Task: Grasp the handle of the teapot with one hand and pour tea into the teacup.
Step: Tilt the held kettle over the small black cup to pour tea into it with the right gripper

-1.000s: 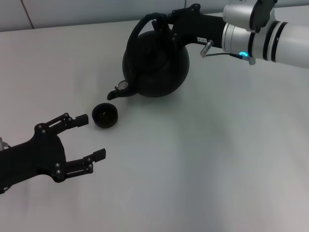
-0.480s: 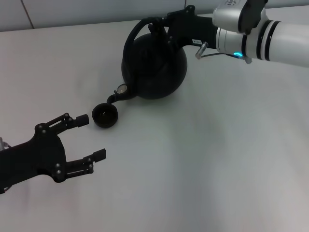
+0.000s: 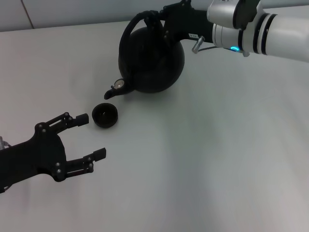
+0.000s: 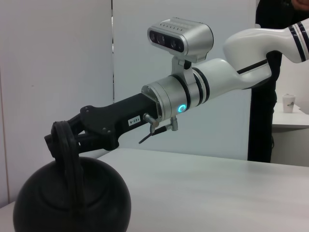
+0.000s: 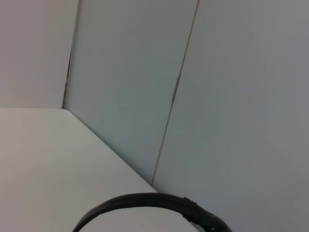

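Black teapot gripped over a white table, cup waiting beside it.

Head view: right gripper point(image 3: 161, 21) clenched on the handle point(image 3: 140, 21) of the teapot point(image 3: 150, 60), spout near the teacup point(image 3: 105, 115); left gripper point(image 3: 91, 136) splayed just beside the cup on the table point(image 3: 217, 145).
Left wrist view: same grasp on the handle.
Right wrist view: only the handle's arc.

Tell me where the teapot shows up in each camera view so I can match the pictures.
Head view: the teapot sits at top centre, spout toward the teacup, right tool on its handle.
Left wrist view: its round body fills the lower left corner.
Right wrist view: only the handle's arc shows along the bottom edge.
Shared landmark: the black arched handle.
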Controlling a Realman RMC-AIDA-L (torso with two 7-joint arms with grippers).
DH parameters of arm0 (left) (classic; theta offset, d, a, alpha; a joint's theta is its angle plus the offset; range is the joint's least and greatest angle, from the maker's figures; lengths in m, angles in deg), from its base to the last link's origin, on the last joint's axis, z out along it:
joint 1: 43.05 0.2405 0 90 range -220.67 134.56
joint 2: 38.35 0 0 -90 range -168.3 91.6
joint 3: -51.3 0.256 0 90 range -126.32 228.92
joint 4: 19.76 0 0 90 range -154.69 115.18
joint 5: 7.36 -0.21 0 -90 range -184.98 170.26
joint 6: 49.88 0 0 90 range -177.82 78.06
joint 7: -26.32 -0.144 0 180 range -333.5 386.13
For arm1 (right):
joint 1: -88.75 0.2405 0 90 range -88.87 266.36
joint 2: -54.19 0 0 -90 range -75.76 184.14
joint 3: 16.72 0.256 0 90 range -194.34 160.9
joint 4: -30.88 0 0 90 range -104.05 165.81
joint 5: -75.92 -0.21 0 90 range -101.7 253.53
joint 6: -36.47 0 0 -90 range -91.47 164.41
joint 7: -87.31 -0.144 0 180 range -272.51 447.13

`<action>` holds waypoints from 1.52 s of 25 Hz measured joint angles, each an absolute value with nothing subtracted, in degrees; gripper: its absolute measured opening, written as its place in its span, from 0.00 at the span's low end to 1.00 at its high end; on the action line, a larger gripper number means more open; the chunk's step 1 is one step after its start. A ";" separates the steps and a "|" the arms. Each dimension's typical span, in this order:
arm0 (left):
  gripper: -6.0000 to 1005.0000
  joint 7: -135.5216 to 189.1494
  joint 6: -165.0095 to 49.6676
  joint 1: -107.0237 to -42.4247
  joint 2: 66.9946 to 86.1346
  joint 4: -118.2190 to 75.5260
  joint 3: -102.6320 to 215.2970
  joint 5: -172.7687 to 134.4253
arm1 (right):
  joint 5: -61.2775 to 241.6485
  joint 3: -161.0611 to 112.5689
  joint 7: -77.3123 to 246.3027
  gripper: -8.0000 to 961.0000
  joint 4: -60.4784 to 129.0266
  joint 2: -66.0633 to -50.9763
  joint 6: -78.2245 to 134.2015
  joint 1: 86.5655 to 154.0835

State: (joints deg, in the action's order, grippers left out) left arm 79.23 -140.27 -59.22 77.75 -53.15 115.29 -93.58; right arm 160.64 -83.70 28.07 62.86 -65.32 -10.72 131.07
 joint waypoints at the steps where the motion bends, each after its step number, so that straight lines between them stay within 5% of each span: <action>1: 0.86 79.23 -140.28 -59.22 77.74 -53.15 115.28 -93.58 | 160.64 -83.76 28.07 0.15 62.96 -65.33 -10.71 131.14; 38: 0.86 79.05 -139.87 -59.50 77.75 -53.15 115.29 -93.58 | 160.93 -92.00 28.13 0.14 66.07 -65.35 -6.33 131.61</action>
State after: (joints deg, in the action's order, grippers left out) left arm 79.05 -139.87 -59.50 77.75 -53.15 115.29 -93.58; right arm 160.93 -92.00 28.13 66.07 -65.35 -6.33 131.61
